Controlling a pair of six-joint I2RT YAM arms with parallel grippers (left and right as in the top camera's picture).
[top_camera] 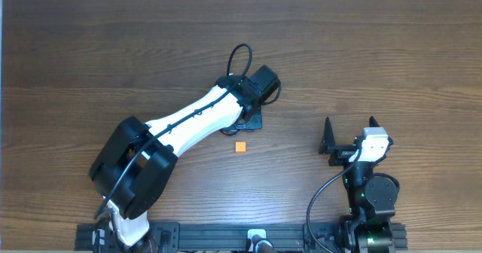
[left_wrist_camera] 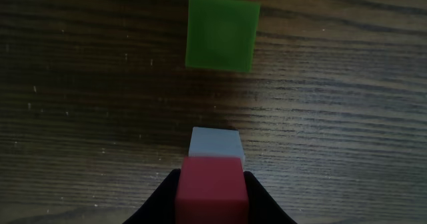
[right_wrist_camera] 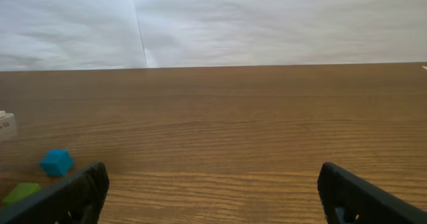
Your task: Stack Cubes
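One plain red cube [left_wrist_camera: 211, 187], square-edged

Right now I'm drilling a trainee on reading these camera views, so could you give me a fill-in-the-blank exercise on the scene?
1. The left tool is shut on the held cube, coloured ____.
2. In the top view, the lone cube lying apart is ____.
3. The right tool stands ____.
4. In the left wrist view, the far cube beyond the white cube is ____.
Missing words: red, orange, open, green.
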